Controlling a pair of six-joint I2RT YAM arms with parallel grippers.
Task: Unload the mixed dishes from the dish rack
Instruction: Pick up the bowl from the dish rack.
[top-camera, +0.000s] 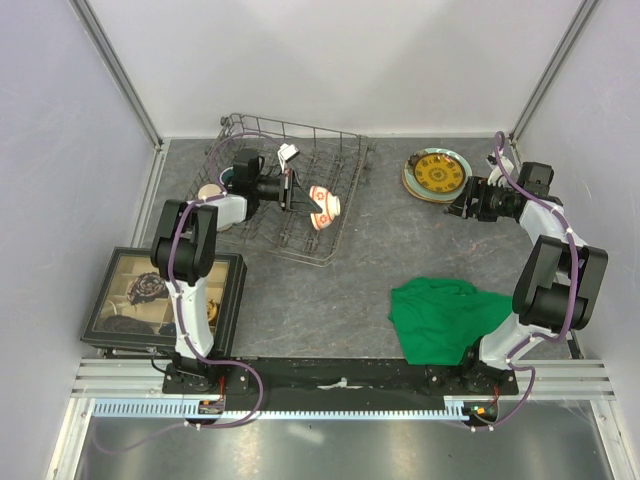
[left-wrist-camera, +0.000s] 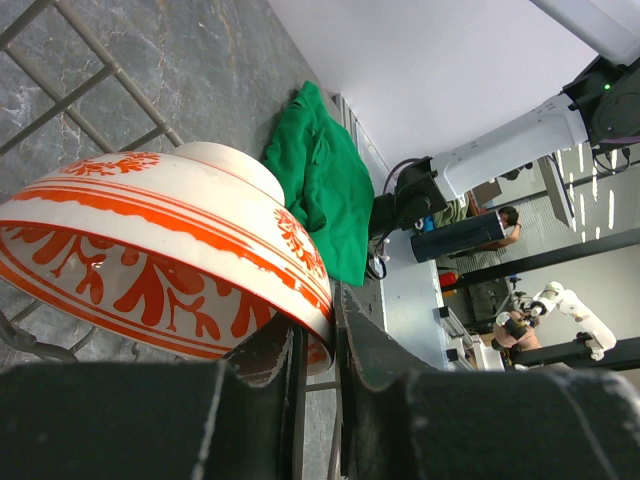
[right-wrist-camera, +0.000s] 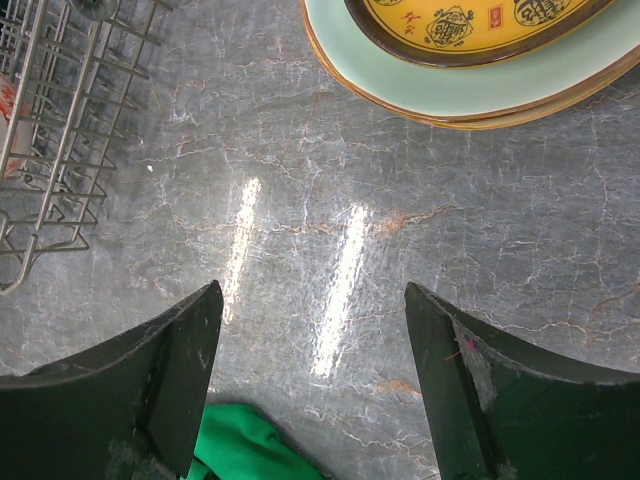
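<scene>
My left gripper (top-camera: 303, 197) is shut on the rim of the small red-and-white bowl (top-camera: 324, 206), held on its side over the right part of the grey wire dish rack (top-camera: 330, 150). In the left wrist view the fingers (left-wrist-camera: 365, 350) pinch the bowl's rim (left-wrist-camera: 150, 250) with rack wires (left-wrist-camera: 95, 75) behind. A beige cup (top-camera: 208, 192) sits at the rack's left end by the arm. The yellow-patterned plate (top-camera: 437, 172) lies on the mint-green plate (right-wrist-camera: 480, 92) and a cream plate on the table at back right. My right gripper (top-camera: 460, 207) (right-wrist-camera: 315, 300) is open and empty just in front of that stack.
A green cloth (top-camera: 445, 318) (right-wrist-camera: 240, 450) lies front right. A black-framed compartment tray (top-camera: 225, 262) stands front left. The rack's corner (right-wrist-camera: 55, 130) shows at the left of the right wrist view. Walls enclose the table on three sides.
</scene>
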